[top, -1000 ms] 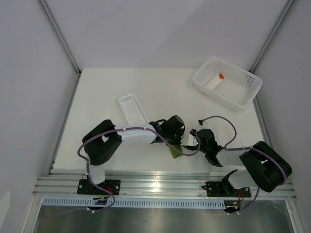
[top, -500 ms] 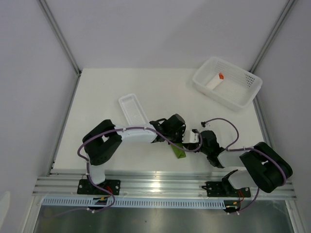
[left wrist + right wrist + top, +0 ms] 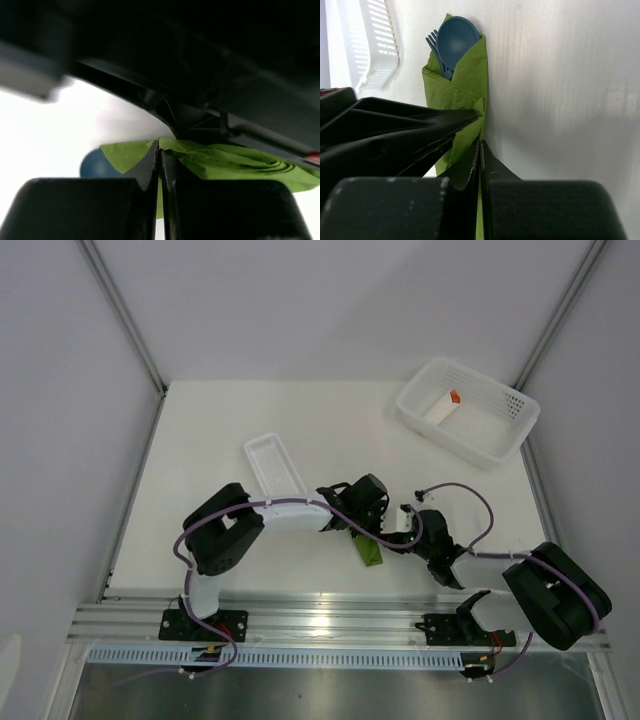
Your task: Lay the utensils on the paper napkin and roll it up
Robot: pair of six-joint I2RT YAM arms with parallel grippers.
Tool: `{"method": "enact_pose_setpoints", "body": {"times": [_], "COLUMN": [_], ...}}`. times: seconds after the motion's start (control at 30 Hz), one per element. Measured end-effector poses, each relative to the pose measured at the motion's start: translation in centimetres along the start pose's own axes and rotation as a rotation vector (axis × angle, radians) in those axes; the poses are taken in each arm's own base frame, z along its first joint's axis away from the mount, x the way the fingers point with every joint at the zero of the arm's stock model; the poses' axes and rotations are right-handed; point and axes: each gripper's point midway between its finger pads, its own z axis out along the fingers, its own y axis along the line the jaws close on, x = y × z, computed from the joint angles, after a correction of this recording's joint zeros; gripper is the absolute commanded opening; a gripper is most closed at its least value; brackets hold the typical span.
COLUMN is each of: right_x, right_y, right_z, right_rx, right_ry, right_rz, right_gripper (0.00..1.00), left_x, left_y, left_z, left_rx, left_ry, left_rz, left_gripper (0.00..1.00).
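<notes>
One white table point(image 3: 200, 440) bears everything. Near its front edge we see the left gripper point(image 3: 159, 165) and right gripper point(image 3: 480, 160), fingers pressed together, tips against the paper napkin point(image 3: 466, 85); whether either nips a fold we cannot tell. It already wraps spoon point(image 3: 457, 40) and fork point(image 3: 433, 41). We judge rolling nearly complete; next comes a gentle final turn without tearing.
</notes>
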Motion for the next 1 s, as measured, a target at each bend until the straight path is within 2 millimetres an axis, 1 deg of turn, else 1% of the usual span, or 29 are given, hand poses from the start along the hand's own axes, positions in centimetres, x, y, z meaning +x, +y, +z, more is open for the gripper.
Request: {"method": "enact_pose_setpoints", "body": {"times": [0.07,0.13,0.17,0.2,0.27,0.3,0.5,0.67,0.77,0.9,1.0], "right_x": [0.2,0.5,0.7,0.7,0.7,0.7,0.7,0.8,0.8,0.6,-0.3], "right_y": [-0.2,-0.6,-0.7,-0.8,-0.8,-0.8,-1.1,-2.2,-2.8,-3.4,-2.8], "right_z": [-0.1,-0.2,-0.2,-0.3,-0.4,-0.5,-1.4,-2.3,-3.1,-4.2,-4.9], "right_rx": [0.007,0.02,0.024,0.026,0.027,0.03,0.06,0.114,0.136,0.149,0.11], "right_ry": [0.006,0.015,0.019,0.02,0.02,0.02,0.02,0.019,0.011,-0.012,-0.065], "right_rz": [0.0,0.001,0.001,0.002,0.003,0.002,-0.002,-0.012,-0.021,-0.036,-0.048], "right_gripper": [0.0,0.01,0.03,0.07,0.11,0.16,0.22,0.23,0.26,0.36,0.41], "left_x": [0.8,1.1,1.1,1.1,1.1,1.2,1.0,0.7,0.4,-0.4,0.3], "left_y": [-0.5,-0.7,-0.7,-0.7,-0.8,-0.8,-0.7,-0.9,-1.0,-1.0,-1.2], "left_z": [0.6,1.0,1.0,1.0,1.0,1.0,1.0,1.2,1.2,1.3,1.4], "left_rx": [0.019,0.031,0.032,0.034,0.035,0.037,0.036,0.04,0.044,0.049,0.054], "left_ry": [0.025,0.034,0.036,0.037,0.041,0.044,0.041,0.033,0.02,-0.009,0.021], "left_rz": [-0.006,-0.013,-0.016,-0.017,-0.018,-0.019,-0.018,-0.013,-0.01,-0.002,-0.008], "left_gripper": [0.01,0.01,0.01,0.01,0.01,0.01,0.03,0.07,0.08,0.09,0.09]}}
